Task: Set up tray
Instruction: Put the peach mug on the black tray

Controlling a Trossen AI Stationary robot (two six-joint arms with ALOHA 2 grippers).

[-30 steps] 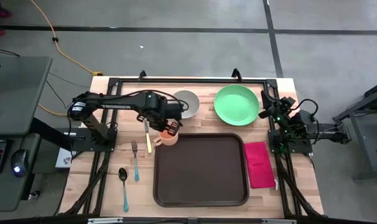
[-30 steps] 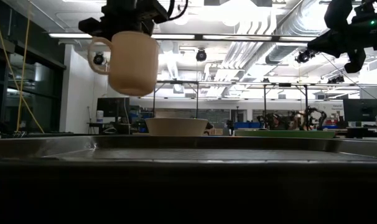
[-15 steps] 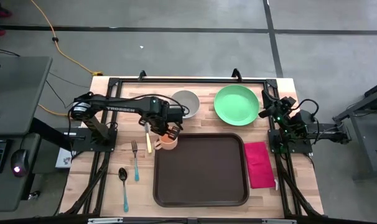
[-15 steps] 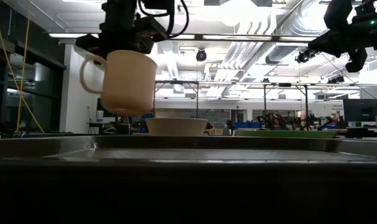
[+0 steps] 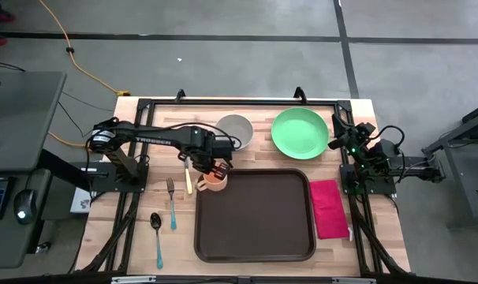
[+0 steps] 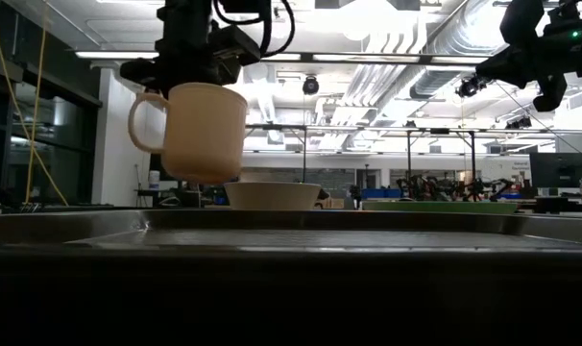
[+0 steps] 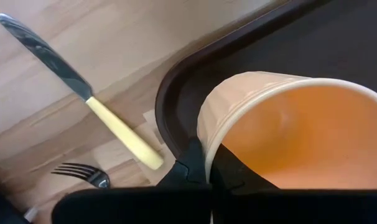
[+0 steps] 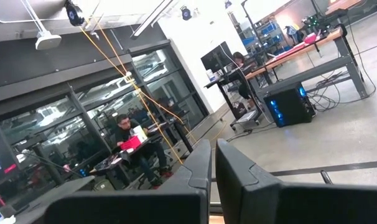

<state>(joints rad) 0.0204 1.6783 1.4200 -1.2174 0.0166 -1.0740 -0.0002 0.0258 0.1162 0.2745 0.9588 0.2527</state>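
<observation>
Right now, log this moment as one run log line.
left gripper: shut on cup, held above tray top-left corner | right gripper: shut, parked beside green plate | tray: bare

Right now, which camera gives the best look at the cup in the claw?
The low view: the whole cup with its handle hangs clear above the tray. The high view shows it partly hidden beneath the left claw; the left wrist view only its rim, orange inside and part of its side.

Open floor across the brown tray (image 5: 255, 214); a raised cup (image 5: 214, 180) hangs over its corner nearest the knife (image 5: 188, 177), bowl (image 5: 236, 130) behind.
</observation>
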